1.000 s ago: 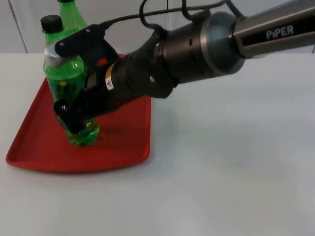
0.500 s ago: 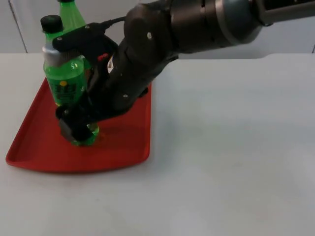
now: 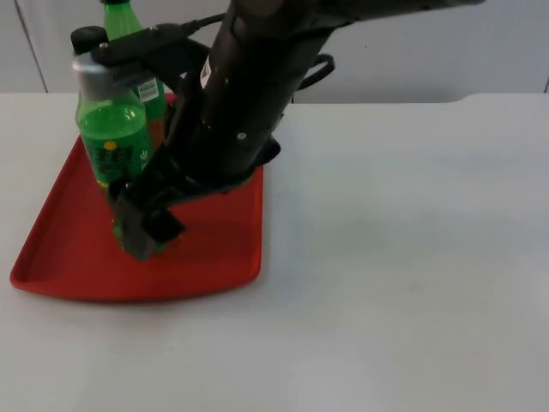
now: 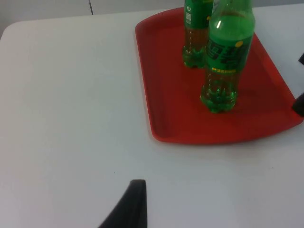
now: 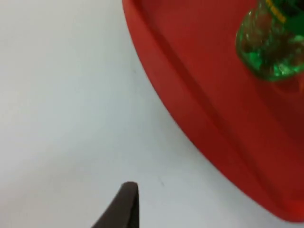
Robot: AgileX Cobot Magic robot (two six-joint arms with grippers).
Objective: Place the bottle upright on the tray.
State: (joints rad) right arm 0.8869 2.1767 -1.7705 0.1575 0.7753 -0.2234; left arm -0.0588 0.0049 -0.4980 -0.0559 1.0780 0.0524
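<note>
A green bottle (image 3: 111, 142) with a black cap stands upright on the red tray (image 3: 60, 257); in the left wrist view the bottle (image 4: 227, 61) stands free near the tray's middle. My right gripper (image 3: 141, 221) hangs well above the table near the bottle, open and holding nothing, with the arm rising steeply above it. The right wrist view looks down on the tray's rim (image 5: 190, 123) and the bottle's base (image 5: 270, 47). My left gripper (image 4: 130, 209) waits over bare table to the left of the tray.
Behind the bottle stands another green bottle (image 3: 87, 47); it also stands on the tray in the left wrist view. White table stretches to the right and front of the tray.
My right gripper has drawn off from the bottle's lower part toward the tray's front, the arm swinging up and leftward. The bottle stays upright in place.
</note>
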